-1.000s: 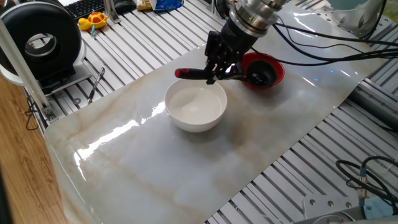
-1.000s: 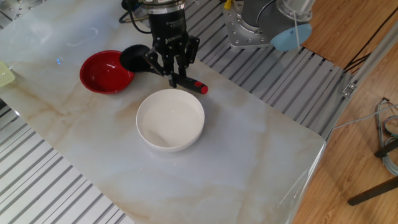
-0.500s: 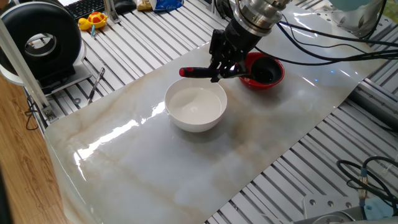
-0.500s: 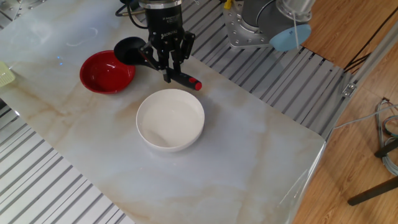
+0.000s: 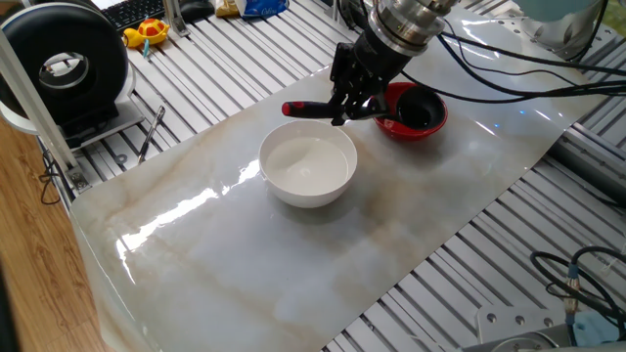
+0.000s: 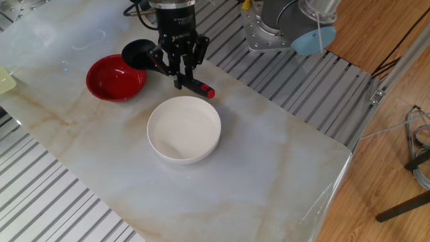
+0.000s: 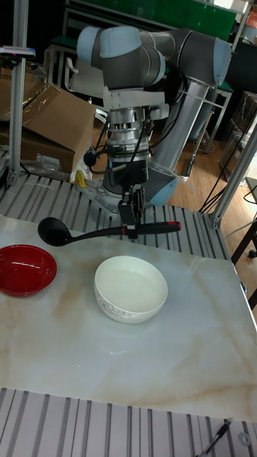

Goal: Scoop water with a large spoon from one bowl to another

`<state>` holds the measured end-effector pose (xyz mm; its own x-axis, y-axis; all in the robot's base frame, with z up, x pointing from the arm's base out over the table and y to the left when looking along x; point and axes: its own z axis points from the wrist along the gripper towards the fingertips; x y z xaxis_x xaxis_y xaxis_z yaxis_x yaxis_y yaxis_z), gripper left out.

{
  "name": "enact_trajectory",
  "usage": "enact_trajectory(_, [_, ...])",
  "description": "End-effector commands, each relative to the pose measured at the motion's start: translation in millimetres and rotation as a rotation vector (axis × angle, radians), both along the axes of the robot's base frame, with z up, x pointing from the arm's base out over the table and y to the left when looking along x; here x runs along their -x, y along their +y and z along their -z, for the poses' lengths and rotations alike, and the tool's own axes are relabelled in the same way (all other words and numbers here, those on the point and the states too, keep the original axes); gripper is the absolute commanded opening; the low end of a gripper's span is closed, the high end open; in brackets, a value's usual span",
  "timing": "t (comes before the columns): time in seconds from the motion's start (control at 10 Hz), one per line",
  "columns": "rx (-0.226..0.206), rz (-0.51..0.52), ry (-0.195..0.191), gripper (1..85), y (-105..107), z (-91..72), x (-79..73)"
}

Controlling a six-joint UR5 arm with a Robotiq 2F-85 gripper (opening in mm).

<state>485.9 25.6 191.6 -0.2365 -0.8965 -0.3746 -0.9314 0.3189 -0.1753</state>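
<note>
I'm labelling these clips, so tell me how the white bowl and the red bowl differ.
Colour: the white bowl is plain white; the red bowl is glossy red.
Size: the white bowl is larger and deeper; the red bowl is smaller and shallower.
Place: the white bowl sits mid-table, just in front of the gripper; the red bowl sits off to one side, near the ladle scoop, which is raised.
Both are round, upright and rest on the marble sheet.

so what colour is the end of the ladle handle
Red: the ladle is black with a red tip, clearest in the tall fixed view.
</note>
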Motion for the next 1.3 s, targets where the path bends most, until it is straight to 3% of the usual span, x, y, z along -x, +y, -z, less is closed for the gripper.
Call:
enact_trajectory(0.0, [0.007, -0.010, -0.008, 1.3, -5.5, -3.6, -6.4])
enact_trajectory(0.5, [-0.021, -0.057, 0.011, 1.3, -21.4, -6.1, -24.7])
enact_trajectory(0.8, [-0.029, -0.052, 0.027, 1.3, -21.8, -5.5, -23.7])
enact_trajectory(1.0, [0.002, -0.032, 0.012, 1.3, -30.2, -3.9, -29.1])
enact_trajectory(1.2, [-0.010, -0.038, 0.003, 1.3, -27.3, -2.7, -32.8])
